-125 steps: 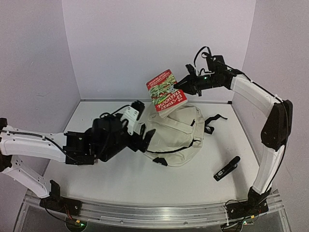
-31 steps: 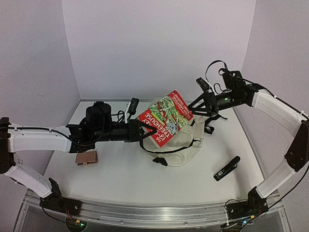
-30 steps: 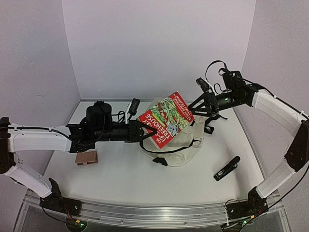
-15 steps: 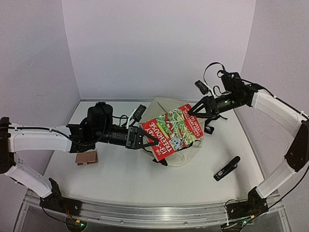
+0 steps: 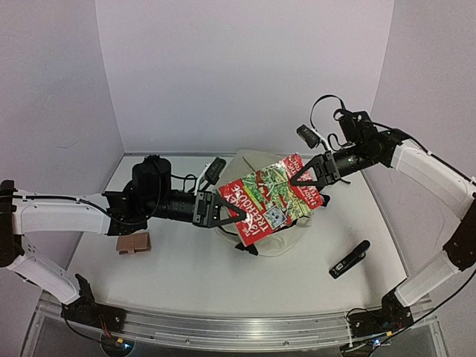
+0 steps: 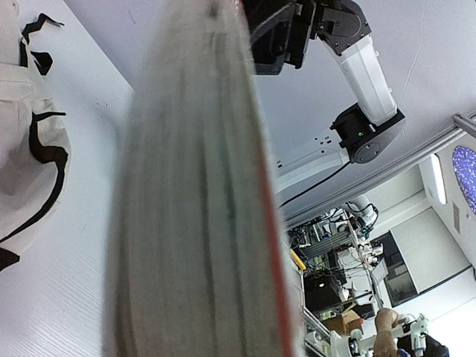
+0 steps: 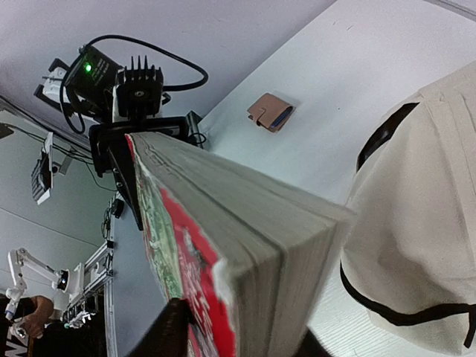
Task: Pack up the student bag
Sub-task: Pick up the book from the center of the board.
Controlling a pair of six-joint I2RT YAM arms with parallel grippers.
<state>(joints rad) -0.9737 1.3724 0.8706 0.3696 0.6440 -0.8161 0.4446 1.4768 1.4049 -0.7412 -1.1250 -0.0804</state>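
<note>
Over the white table (image 5: 186, 275) my left gripper (image 5: 225, 207) and right gripper (image 5: 310, 177) both pinch the book (image 5: 271, 197) above the student bag (image 5: 286, 239); I fear opposing pulls could tear it.

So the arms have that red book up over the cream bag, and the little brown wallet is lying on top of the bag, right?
Not quite. The brown wallet lies on the table, left of the bag and apart from it; the top view shows this. The red book is indeed over the bag.
</note>
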